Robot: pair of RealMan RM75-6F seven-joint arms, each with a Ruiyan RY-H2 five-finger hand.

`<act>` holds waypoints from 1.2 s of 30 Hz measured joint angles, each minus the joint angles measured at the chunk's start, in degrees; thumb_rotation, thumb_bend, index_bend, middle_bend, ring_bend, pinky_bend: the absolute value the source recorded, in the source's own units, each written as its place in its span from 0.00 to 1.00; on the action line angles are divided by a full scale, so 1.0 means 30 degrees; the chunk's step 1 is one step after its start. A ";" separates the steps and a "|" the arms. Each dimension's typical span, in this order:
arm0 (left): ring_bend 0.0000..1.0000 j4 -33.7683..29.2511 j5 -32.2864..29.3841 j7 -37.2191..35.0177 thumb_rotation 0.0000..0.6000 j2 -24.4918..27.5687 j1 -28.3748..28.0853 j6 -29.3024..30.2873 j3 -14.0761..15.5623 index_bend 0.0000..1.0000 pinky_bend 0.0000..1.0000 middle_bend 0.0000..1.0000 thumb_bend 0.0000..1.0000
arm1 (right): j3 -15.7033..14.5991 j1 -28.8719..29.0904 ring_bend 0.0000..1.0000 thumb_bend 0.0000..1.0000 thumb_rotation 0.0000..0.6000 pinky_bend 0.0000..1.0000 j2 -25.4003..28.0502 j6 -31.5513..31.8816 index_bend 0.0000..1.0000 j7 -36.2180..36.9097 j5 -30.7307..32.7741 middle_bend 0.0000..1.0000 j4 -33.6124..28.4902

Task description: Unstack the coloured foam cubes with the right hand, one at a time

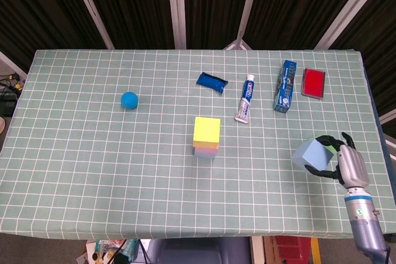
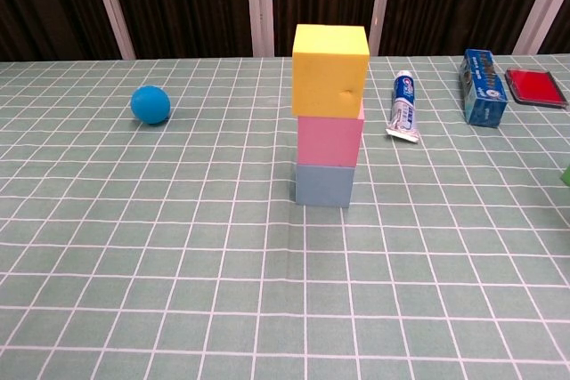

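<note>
Holding a pale blue foam cube [image 1: 307, 153] in curled fingers, the right robot hand [image 1: 346, 164] hovers over the table's [image 1: 93, 153] right edge; the foam looks light and compressible, so opposite flat faces suit gripping the yellow cube [image 2: 329, 69] next.

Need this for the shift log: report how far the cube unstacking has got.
Partly done. The right hand holds a light blue cube near the table's right edge, covering most of the green cube, which is already off the stack. Left: the yellow cube sits on the pink cube, on a blue-grey cube.
</note>
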 measured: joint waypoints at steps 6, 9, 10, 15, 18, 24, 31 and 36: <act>0.00 0.0000 0.0142 -0.0063 1.00 0.0019 0.0020 0.0039 0.0051 0.13 0.00 0.00 0.25 | -0.0987 -0.1424 0.33 0.28 1.00 0.00 0.0498 0.1234 0.56 0.1307 -0.1573 0.56 0.0151; 0.00 -0.0006 0.0160 -0.0089 1.00 0.0029 0.0039 0.0057 0.0065 0.13 0.00 0.00 0.25 | -0.1178 -0.1688 0.32 0.28 1.00 0.00 0.0518 0.1452 0.56 0.1268 -0.1717 0.55 0.0613; 0.00 -0.0003 0.0159 -0.0107 1.00 0.0035 0.0043 0.0062 0.0064 0.13 0.00 0.00 0.25 | -0.1252 -0.1733 0.32 0.28 1.00 0.00 0.0530 0.1443 0.56 0.1195 -0.1734 0.54 0.0769; 0.00 -0.0003 0.0054 -0.0098 1.00 0.0037 0.0025 0.0030 0.0022 0.13 0.00 0.00 0.25 | -0.1972 -0.1879 0.31 0.28 1.00 0.00 0.1000 0.0524 0.56 0.1270 -0.2014 0.53 0.1369; 0.00 -0.0019 0.0109 0.0014 1.00 0.0018 -0.0002 -0.0004 0.0052 0.13 0.00 0.00 0.25 | -0.2405 -0.2007 0.31 0.28 1.00 0.00 0.1248 0.0111 0.56 0.1542 -0.2337 0.52 0.1705; 0.00 -0.0063 0.0216 0.0037 1.00 0.0007 0.0079 0.0158 0.0109 0.13 0.00 0.00 0.25 | -0.2833 -0.1914 0.28 0.28 1.00 0.00 0.1194 -0.0867 0.56 0.1734 -0.2709 0.50 0.2219; 0.00 -0.0052 0.0134 0.0000 1.00 0.0030 0.0079 0.0122 0.0079 0.14 0.00 0.00 0.25 | -0.3062 -0.1635 0.15 0.28 1.00 0.00 0.1000 -0.1748 0.44 0.1139 -0.2703 0.33 0.2455; 0.00 -0.0094 0.0201 0.0112 1.00 0.0022 0.0063 0.0114 0.0119 0.14 0.00 0.00 0.25 | -0.2910 -0.1479 0.06 0.28 1.00 0.00 0.0515 -0.1873 0.32 0.0571 -0.2475 0.21 0.2732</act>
